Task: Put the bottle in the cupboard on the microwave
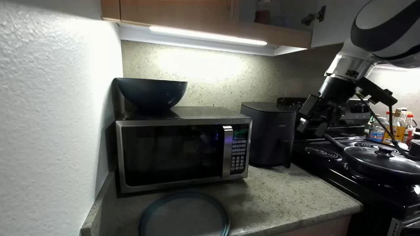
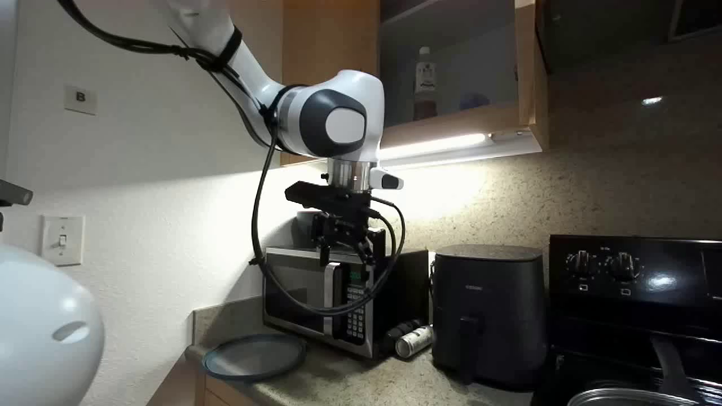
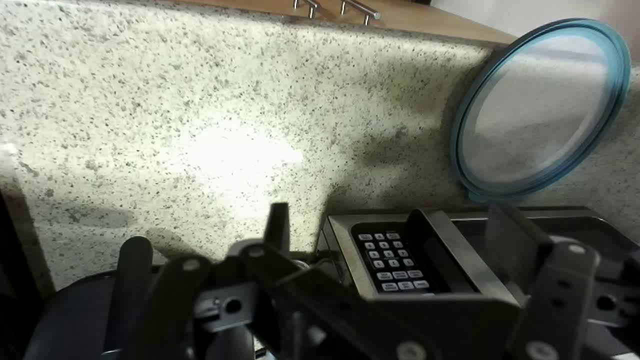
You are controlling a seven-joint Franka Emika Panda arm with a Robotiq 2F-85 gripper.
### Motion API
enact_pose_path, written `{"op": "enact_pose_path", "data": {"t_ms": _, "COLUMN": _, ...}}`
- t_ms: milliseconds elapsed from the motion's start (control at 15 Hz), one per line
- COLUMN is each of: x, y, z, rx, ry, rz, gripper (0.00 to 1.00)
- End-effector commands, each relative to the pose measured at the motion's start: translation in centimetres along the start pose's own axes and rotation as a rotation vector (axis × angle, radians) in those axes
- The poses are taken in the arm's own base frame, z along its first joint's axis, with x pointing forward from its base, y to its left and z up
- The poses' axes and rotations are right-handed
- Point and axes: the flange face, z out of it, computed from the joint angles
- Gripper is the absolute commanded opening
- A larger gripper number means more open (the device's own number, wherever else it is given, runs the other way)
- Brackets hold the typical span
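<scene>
The small bottle (image 2: 425, 83) stands up in the cupboard (image 2: 474, 119) above the microwave (image 1: 174, 154), and the end effector (image 1: 312, 127) hangs lower down, spread wide and holding nothing.

The cupboard (image 1: 177, 12) looked like smooth wood. The microwave (image 1: 183, 150) paired silvery metal with a glossy front. The bowl (image 1: 151, 93) shone, the air fryer (image 1: 270, 134) seemed matt plastic, and the wall (image 1: 55, 108) looked rough.

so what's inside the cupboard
In an exterior view, a bottle stands upright in the open part of the cupboard, with a dark bluish rounded thing to its right. The space behind the closed door is covered.
</scene>
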Motion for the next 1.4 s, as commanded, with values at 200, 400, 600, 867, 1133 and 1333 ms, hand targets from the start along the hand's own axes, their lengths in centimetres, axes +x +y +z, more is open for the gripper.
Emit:
{"op": "enact_pose_path", "data": {"t_ms": 200, "x": 0.0, "y": 0.0, "z": 0.0, "rx": 0.000, "ry": -0.001, "rz": 0.000, "gripper": 1.00}}
{"op": "enact_pose_path", "data": {"t_ms": 400, "x": 0.5, "y": 0.0, "z": -0.3, "rx": -0.006, "ry": 0.004, "rz": -0.017, "gripper": 1.00}}
{"op": "enact_pose_path", "data": {"t_ms": 600, "x": 3.6, "y": -0.4, "z": -3.3, "rx": -0.100, "ry": 0.048, "rz": -0.078, "gripper": 1.00}}
{"op": "enact_pose_path", "data": {"t_ms": 867, "x": 8.2, "y": -2.6, "z": -10.3, "rx": -0.236, "ry": 0.181, "rz": -0.195, "gripper": 1.00}}
{"op": "enact_pose_path", "data": {"t_ms": 1133, "x": 11.3, "y": -6.3, "z": -19.1, "rx": -0.357, "ry": 0.346, "rz": -0.295, "gripper": 1.00}}
{"op": "enact_pose_path", "data": {"t_ms": 1333, "x": 11.9, "y": -8.1, "z": -23.2, "rx": -0.441, "ry": 0.434, "rz": -0.330, "gripper": 1.00}}
